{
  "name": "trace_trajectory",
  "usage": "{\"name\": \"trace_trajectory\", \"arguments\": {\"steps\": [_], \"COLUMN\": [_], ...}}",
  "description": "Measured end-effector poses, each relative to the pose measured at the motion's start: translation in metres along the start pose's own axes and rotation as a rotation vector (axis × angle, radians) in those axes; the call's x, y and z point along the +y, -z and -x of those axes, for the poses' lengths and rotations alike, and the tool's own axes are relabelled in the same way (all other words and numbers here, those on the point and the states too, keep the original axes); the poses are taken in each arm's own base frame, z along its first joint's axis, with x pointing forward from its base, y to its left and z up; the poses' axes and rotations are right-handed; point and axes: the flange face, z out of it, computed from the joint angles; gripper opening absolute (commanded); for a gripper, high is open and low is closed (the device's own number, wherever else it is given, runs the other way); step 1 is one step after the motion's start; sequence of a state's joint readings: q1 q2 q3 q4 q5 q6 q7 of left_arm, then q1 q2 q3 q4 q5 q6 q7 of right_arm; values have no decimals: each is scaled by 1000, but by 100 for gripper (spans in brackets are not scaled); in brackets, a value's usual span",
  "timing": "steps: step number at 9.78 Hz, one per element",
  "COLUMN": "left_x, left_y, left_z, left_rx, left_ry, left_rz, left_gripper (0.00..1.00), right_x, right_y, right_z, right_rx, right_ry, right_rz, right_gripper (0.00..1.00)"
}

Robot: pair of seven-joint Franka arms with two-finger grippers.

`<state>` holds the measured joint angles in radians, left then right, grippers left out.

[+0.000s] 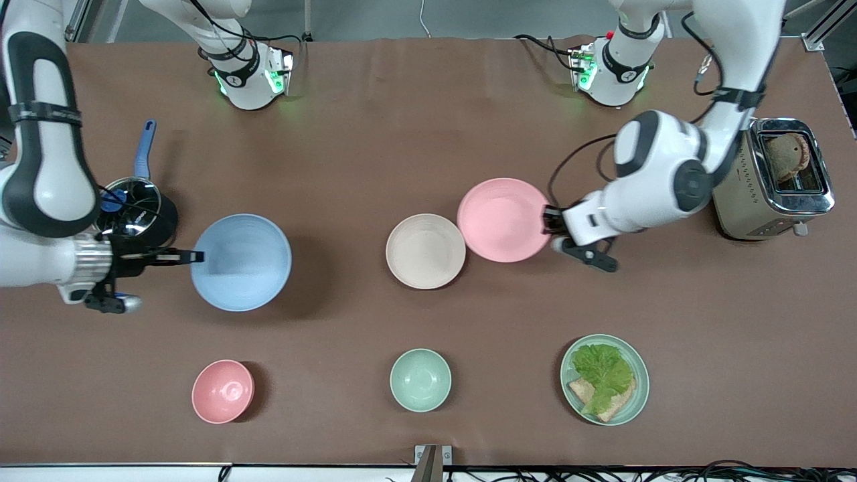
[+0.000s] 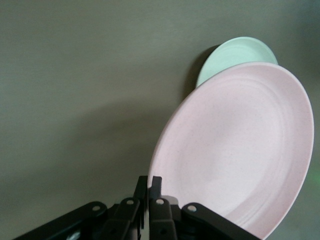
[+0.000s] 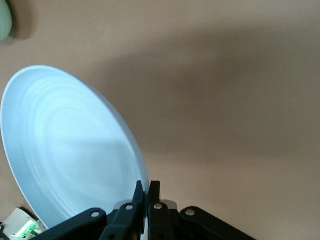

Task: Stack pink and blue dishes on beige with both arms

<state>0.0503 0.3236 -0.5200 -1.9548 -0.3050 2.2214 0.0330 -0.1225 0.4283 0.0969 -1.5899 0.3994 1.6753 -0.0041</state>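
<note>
Brown counter [image 1: 415, 134] below me. Left end effector [image 1: 553, 229] pinches pink plate [image 1: 503, 219] rim, plate raised, overlapping beige plate [image 1: 425, 251] edge at counter middle. Right end effector [image 1: 194, 256] clamps blue plate [image 1: 242, 262], lifted toward right arm's end.

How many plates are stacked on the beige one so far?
None yet. The beige plate lies bare. The left gripper grips the pink plate by its rim, overlapping the beige one's edge. The right gripper grips the blue plate. Both still need setting down.
</note>
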Motion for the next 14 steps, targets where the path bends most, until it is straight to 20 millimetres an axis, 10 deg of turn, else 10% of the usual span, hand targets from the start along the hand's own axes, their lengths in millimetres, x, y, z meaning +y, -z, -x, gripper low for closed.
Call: {"name": "trace_trajectory", "arguments": {"steps": [5, 8, 9, 11, 14], "left_x": [81, 76, 76, 78, 82], "left_y": [-131, -146, -146, -144, -121], "left_z": [-25, -43, -46, -48, -64], "left_rx": [-4, 18, 21, 27, 73], "left_ry": [100, 140, 142, 168, 222], "left_rz": [11, -38, -34, -30, -12], "left_gripper": [8, 8, 15, 100, 100], "right_x": [-54, -72, -76, -94, -146], "right_y": [-22, -29, -31, -44, -82], "right_z": [5, 7, 7, 9, 21], "right_rx": [-10, -1, -3, 12, 24], "right_ry": [-23, -42, -41, -21, -38], "right_rz": [3, 10, 10, 4, -7], "right_gripper": [1, 1, 2, 2, 4]}}
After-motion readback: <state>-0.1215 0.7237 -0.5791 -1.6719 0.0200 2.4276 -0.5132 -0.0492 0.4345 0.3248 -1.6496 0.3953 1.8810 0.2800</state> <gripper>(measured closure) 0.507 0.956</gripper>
